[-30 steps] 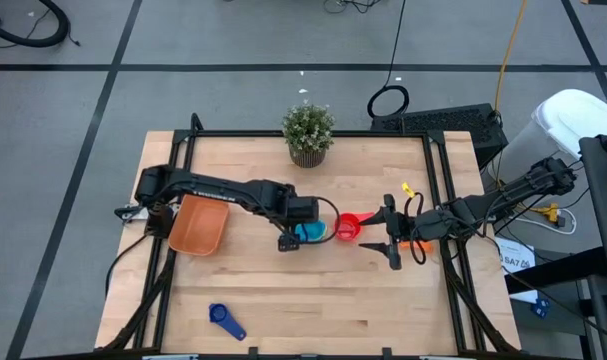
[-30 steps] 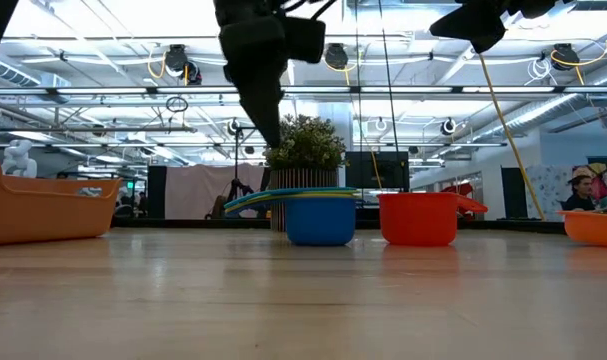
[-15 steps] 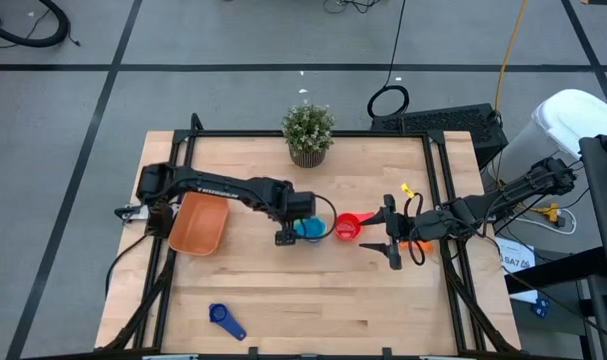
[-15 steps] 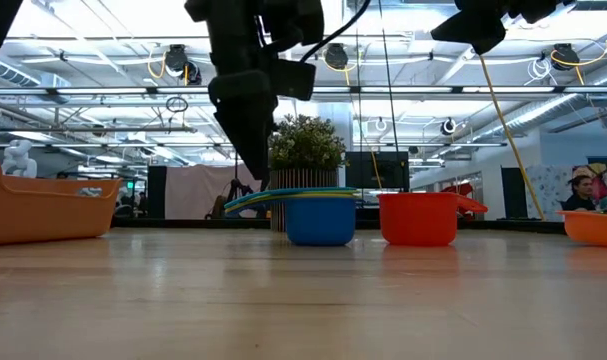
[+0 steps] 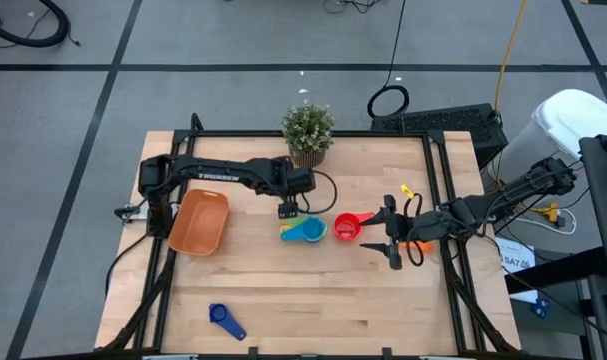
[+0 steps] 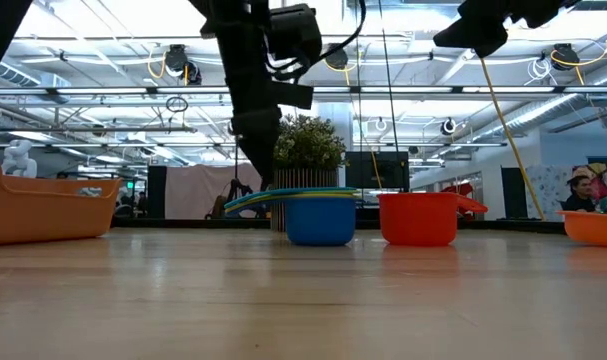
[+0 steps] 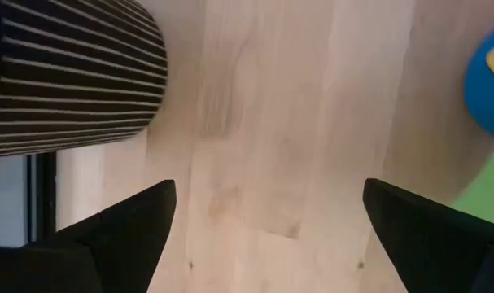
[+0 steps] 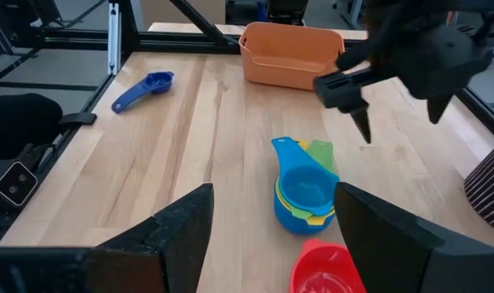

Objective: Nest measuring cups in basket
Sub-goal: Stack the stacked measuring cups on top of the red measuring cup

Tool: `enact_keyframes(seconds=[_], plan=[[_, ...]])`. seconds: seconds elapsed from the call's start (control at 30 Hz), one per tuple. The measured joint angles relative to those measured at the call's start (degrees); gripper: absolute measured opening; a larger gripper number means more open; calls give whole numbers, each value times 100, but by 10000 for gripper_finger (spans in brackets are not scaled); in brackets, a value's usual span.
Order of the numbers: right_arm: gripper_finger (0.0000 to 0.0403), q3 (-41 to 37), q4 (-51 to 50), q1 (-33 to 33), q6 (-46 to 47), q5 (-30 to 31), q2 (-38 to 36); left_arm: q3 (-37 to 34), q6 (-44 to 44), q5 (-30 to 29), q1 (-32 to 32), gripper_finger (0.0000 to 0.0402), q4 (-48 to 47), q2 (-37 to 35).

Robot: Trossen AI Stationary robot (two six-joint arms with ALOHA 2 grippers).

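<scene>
Left gripper (image 5: 287,210) raised over the table (image 5: 313,300), fingers spread wide apart and empty. Just below and to the right of it in the overhead view: a nested stack of measuring cups (image 5: 305,230), light blue on top with green and yellow showing beneath, resting on the wood, not touched by the fingers. Striped pot of a potted plant (image 5: 308,133) just beyond the gripper. Orange basket (image 5: 199,222) well off to the gripper's other side, toward the left arm's base, with no cup visible inside.

Right gripper (image 5: 390,232) raised high near the table's right side, fingers spread, holding nothing. Red cup (image 5: 347,227) just beside it, between it and the stack. Small orange cup (image 5: 416,244) partly hidden under the right arm. Dark blue cup (image 5: 224,319) alone near the front edge, far from both grippers.
</scene>
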Motion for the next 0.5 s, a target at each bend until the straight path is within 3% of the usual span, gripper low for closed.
enact_keyframes(seconds=[0.5], plan=[[249, 0, -40, 0, 168, 0, 2, -292, 365, 339, 55, 397, 112, 466]])
